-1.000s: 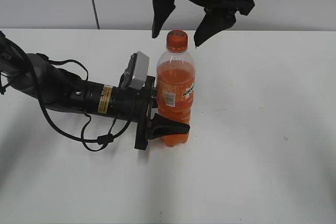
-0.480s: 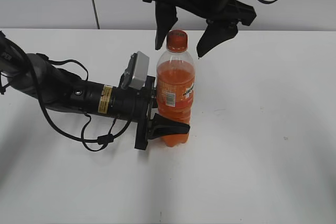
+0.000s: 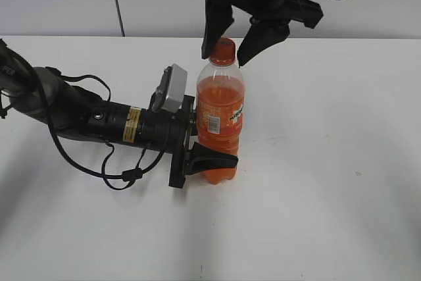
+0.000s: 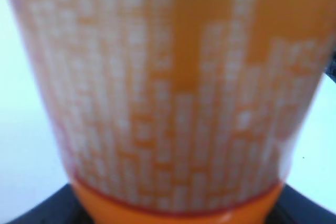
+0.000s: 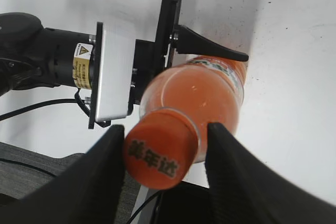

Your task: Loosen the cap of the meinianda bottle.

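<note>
Right claw (image 3: 227, 54) sits top centre of the exterior frame, fingers straddling the cap (image 3: 222, 49). In the right wrist view one finger (image 5: 107, 171) touches the cap's side, the other (image 5: 231, 166) is just beside it with a sliver of gap, so it's nearly clenched but I wouldn't call it gripping yet. Left claw (image 3: 197, 143), mid frame, is clamped on the meinianda bottle (image 3: 219, 120) at its lower body, pinning it upright on the desk (image 3: 329, 195). Left wrist view is just blurred orange label (image 4: 168, 87).

Risks as I see them:
- Fingers look uneven on the cap, so the far one landing late could shove the neck sideways and tilt the bottle in the lower clamp.
- Thin plastic body may spin inside the left claw when torque goes on.
- Smooth cap could slip.

Bottle is mostly full of orange soda, air only in the neck. Still capped.
</note>
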Available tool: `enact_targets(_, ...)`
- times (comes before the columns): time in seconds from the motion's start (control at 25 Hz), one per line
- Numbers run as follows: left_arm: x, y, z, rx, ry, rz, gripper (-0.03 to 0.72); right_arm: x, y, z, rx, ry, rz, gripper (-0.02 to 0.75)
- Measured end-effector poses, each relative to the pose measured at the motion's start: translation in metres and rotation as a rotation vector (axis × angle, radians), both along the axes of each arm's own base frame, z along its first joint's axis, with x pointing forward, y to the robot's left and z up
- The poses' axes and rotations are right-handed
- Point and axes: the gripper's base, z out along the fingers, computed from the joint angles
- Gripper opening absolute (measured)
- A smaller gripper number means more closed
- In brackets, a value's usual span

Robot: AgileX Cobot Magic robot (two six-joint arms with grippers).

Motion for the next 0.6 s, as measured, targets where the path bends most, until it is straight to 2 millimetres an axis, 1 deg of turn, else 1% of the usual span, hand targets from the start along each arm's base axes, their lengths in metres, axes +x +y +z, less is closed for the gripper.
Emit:
enact_targets(0.24,0.0,0.0,0.0,0.0,0.0,0.0,0.403,-0.0004,0.0004,0.0005,0.006,0.002,0.0,0.321)
enact_targets(0.6,0.0001,0.0,0.0,0.0,0.001,0.001,0.403,0.0001,-0.0004,0.0003,-0.006,-0.013,0.023,0.319)
